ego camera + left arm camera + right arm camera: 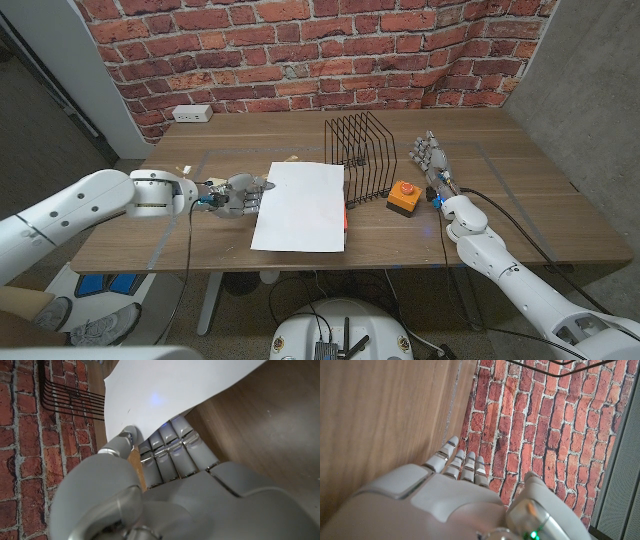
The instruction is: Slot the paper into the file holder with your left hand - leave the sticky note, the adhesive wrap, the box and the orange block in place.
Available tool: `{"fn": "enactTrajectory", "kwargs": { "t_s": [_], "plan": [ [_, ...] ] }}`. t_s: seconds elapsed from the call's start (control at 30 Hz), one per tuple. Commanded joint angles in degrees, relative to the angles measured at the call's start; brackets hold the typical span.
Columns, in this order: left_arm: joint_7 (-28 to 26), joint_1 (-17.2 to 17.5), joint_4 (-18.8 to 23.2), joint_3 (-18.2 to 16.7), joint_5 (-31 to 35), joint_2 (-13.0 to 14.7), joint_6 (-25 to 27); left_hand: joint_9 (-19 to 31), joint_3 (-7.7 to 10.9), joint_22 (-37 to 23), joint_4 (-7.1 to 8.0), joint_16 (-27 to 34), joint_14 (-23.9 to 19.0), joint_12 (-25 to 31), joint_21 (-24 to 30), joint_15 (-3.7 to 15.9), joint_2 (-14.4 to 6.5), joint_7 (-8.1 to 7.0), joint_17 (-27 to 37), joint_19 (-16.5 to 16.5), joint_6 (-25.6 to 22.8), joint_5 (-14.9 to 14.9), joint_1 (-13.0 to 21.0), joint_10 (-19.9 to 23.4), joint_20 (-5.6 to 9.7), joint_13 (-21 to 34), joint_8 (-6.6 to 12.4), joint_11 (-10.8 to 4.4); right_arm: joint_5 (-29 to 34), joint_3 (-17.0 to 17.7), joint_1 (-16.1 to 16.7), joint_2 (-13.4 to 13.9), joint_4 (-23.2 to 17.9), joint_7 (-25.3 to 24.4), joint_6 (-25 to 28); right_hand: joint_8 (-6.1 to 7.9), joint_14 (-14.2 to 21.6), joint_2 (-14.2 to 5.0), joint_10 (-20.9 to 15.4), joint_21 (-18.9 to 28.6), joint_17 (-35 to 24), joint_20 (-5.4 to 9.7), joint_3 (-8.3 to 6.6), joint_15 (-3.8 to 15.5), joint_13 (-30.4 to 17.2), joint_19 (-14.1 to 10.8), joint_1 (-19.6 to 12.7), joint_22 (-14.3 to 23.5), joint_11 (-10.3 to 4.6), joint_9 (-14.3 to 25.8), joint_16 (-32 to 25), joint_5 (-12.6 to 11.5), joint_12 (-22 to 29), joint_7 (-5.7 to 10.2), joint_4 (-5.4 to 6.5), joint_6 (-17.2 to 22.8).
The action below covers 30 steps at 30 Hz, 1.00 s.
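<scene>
so the left hand (232,194) has the paper (301,205) by its left edge, about halfway along that side, and the left wrist view makes the grip pretty clear: thumb on top of the sheet, fingers (172,450) tucked underneath, so it's pinched rather than just touched. the sheet looks lifted a bit off the table (520,190) instead of lying flat, and it curves some in the wrist view. its far right corner reaches right up by the file holder (362,158), the black wire rack standing upright near the middle of the table, though i can't tell if the two are actually touching. a bit of red (345,214) pokes out from under the paper's right edge, too hidden to say what it is. just right of the holder sits the orange block (402,197) with a red top, and something small and blue (437,200) sits next to it on the right wrist. the right hand (431,156) stands near the block with fingers straight, close together and pointing level towards the brick wall, holding nothing, palm upright, not flat. there's a white power strip (191,114) at the back left by the brick wall (300,50)
</scene>
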<state>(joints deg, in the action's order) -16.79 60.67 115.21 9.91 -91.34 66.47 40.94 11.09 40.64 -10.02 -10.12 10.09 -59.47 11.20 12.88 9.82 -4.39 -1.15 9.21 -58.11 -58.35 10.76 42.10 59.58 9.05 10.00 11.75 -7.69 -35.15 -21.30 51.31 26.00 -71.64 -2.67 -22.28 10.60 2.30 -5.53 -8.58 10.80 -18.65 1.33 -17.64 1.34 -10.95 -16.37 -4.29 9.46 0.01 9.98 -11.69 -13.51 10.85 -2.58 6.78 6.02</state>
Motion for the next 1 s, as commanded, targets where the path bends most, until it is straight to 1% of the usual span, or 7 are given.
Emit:
{"fn": "enactTrajectory", "kwargs": {
  "t_s": [0.03, 0.1, 0.3, 0.5, 0.77, 0.87, 1.0],
  "plan": [
    [2.81, -1.67, 0.79, -0.19, 3.47, 1.55, 0.82, 0.23, 0.54, -0.22, 0.05, -0.19, -0.62, -0.11, -0.25, 2.89, -0.65, 0.13, 0.16, 0.21, 0.32, 0.15, 0.02, 0.59, 0.27, 0.27, -0.18, -0.01, -0.03, -0.02, -0.13, 0.03, 0.01, 0.28, -0.03, 0.29, 0.44, -1.51, -0.30, 0.10, -0.13, 0.08, -0.49, -0.24, 0.06, -0.58, 0.75, 0.17, 0.00, 0.14, -0.32, 0.28, 0.26, 0.10, 0.02, 0.48],
    [2.60, -2.04, 1.14, -0.21, 4.28, 1.97, 1.09, 0.24, 0.58, -0.23, 0.03, -0.20, -0.60, -0.15, -0.25, 2.89, -0.66, 0.31, 0.16, 0.20, 0.35, 0.14, -0.01, 0.55, 0.22, 0.27, -0.21, -0.02, -0.08, -0.04, -0.18, 0.05, 0.08, 0.45, -0.02, 0.30, 0.46, -1.51, -0.35, 0.11, -0.12, 0.10, -0.49, -0.20, 0.06, -0.60, 0.77, 0.17, 0.03, 0.14, -0.33, 0.29, 0.28, 0.09, 0.02, 0.50],
    [4.54, -4.63, 2.06, 0.75, 8.22, 3.38, 2.47, 0.30, 0.73, -0.25, 0.01, -0.30, -0.39, -0.40, -0.37, 2.85, -0.66, 0.37, 0.12, 0.53, 0.60, 0.10, -0.15, 0.03, 0.03, 0.30, -0.33, -0.04, -0.12, -0.06, -0.29, -0.03, 0.29, 0.61, -0.12, 0.31, 0.55, -1.52, -0.34, 0.11, -0.04, 0.09, -0.59, -0.19, 0.06, -0.68, 0.78, 0.17, -0.01, 0.14, -0.38, 0.29, 0.27, 0.09, 0.02, 0.58],
    [5.24, -6.11, 2.47, 1.08, 10.14, 3.74, 3.37, 0.33, 0.87, -0.27, 0.00, -0.34, -0.24, -0.43, -0.43, 2.85, -0.72, 0.26, 0.12, 0.70, 0.71, 0.09, -0.22, 0.00, 0.01, 0.32, -0.38, -0.03, -0.15, -0.12, -0.59, -0.28, 0.82, 0.77, -0.30, 0.31, 0.57, -1.52, -0.33, 0.12, 0.01, 0.12, -0.65, -0.35, 0.06, -0.74, 0.79, 0.17, -0.01, 0.14, -0.40, 0.30, 0.26, 0.06, 0.00, 0.61],
    [6.79, -11.35, 3.66, 4.12, 15.13, 5.00, 8.05, 0.38, 0.99, -0.29, -0.01, -0.28, -0.23, -0.46, -0.45, 2.81, -0.78, 0.27, 0.15, 0.82, 0.76, 0.06, -0.33, -0.07, -0.07, 0.34, -0.40, -0.02, -0.21, -0.19, -0.76, -0.38, 1.14, 0.92, -0.25, 0.30, 0.52, -1.51, -0.35, 0.09, 0.03, 0.09, -0.69, -0.36, 0.06, -0.74, 0.89, 0.17, 0.01, 0.14, -0.45, 0.33, 0.26, 0.05, 0.03, 0.66],
    [7.77, -12.22, 4.19, 4.70, 17.25, 5.39, 8.48, 0.39, 1.03, -0.30, 0.01, -0.24, -0.28, -0.52, -0.45, 2.76, -0.81, 0.26, 0.17, 0.84, 0.89, 0.04, -0.40, -0.21, -0.10, 0.35, -0.44, -0.01, -0.33, -0.12, -0.82, -0.46, 1.34, 0.94, -0.28, 0.30, 0.50, -1.48, -0.39, 0.09, 0.03, 0.05, -0.67, -0.26, 0.05, -0.74, 0.92, 0.17, 0.00, 0.14, -0.47, 0.35, 0.27, 0.06, 0.03, 0.67],
    [9.38, -15.56, 5.67, 7.16, 22.15, 6.00, 11.05, 0.41, 1.10, -0.31, -0.01, -0.26, -0.23, -0.51, -0.47, 2.80, -0.84, 0.30, 0.16, 0.93, 0.99, 0.04, -0.43, -0.20, -0.12, 0.35, -0.48, 0.12, -0.41, -0.18, -1.24, -0.59, 1.97, 1.45, -0.47, 0.30, 0.46, -1.51, -0.39, 0.08, 0.06, 0.07, -0.74, -0.25, 0.06, -0.74, 0.91, 0.17, 0.05, 0.14, -0.46, 0.35, 0.27, 0.08, 0.01, 0.69]
  ]
}}
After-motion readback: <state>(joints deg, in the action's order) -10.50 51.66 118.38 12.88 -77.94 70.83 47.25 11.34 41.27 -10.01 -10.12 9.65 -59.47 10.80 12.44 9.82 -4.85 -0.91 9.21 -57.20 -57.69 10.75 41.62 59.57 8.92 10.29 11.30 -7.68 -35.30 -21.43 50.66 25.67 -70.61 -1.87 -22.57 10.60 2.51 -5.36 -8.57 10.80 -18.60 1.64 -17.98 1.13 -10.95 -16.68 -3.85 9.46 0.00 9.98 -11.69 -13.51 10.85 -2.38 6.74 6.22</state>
